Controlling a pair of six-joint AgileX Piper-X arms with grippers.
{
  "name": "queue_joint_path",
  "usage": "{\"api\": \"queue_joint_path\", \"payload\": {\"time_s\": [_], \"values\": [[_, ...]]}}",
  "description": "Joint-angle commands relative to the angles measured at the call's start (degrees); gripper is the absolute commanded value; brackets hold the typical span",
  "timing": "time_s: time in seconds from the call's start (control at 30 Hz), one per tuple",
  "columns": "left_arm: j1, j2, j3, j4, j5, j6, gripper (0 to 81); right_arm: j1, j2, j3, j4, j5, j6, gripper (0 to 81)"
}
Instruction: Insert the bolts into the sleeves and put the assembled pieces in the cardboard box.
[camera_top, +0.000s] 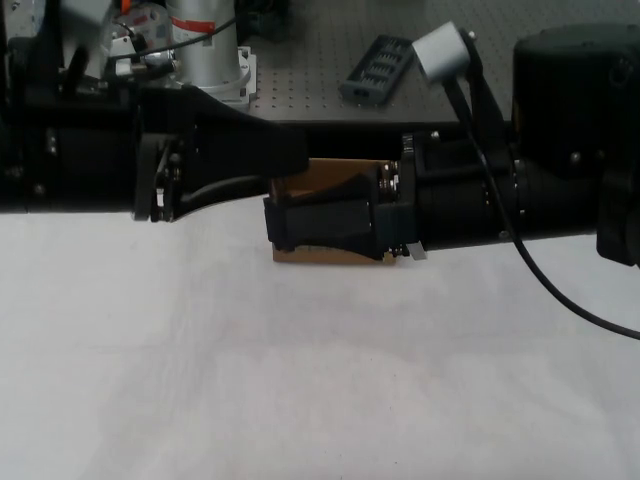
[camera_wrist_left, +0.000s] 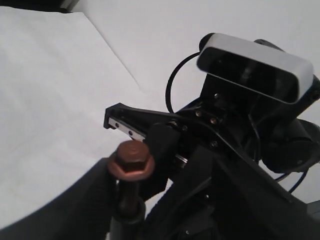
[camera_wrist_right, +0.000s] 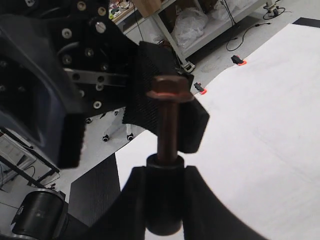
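Bolt (camera_wrist_right: 168, 140) shank-first in sleeve (camera_wrist_right: 162, 205), long axes in line. Bare shank between head and sleeve mouth, so likely a further push along that axis. Right gripper (camera_wrist_right: 164, 177) clamped on sleeve; left gripper (camera_wrist_right: 169, 107) open around bolt just under head. High view: grippers meeting above cardboard box (camera_top: 325, 180). Right wrist view: seating depth.

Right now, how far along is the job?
Done: nothing I can confirm; the box is mostly covered. In hand: right gripper holds the sleeve, left gripper is letting go of the bolt, shank only partly in. To do: seat the bolt fully, then put the piece in the box.
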Motion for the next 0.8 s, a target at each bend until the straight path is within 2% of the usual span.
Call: {"api": "queue_joint_path", "payload": {"time_s": [0.0, 0.47, 0.63, 0.77], "values": [[-0.2, -0.6, -0.2, -0.7, 0.2, 0.1, 42.8, -0.4, -0.8, -0.9, -0.9, -0.1, -0.5, 2.8], [0.4, -0.6, -0.2, -0.7, -2.8, 0.7, 42.8, -0.4, -0.8, -0.9, -0.9, -0.1, -0.5, 2.8], [4.8, -1.2, -0.2, 1.5, -2.6, 0.7, 42.8, -1.6, -0.8, -0.9, 0.8, 1.6, -0.5, 2.8], [10.6, -4.0, -0.2, 11.0, -2.6, 3.9, 37.4, -4.7, -0.6, -1.2, 0.7, 5.8, -0.5, 2.8]]}}
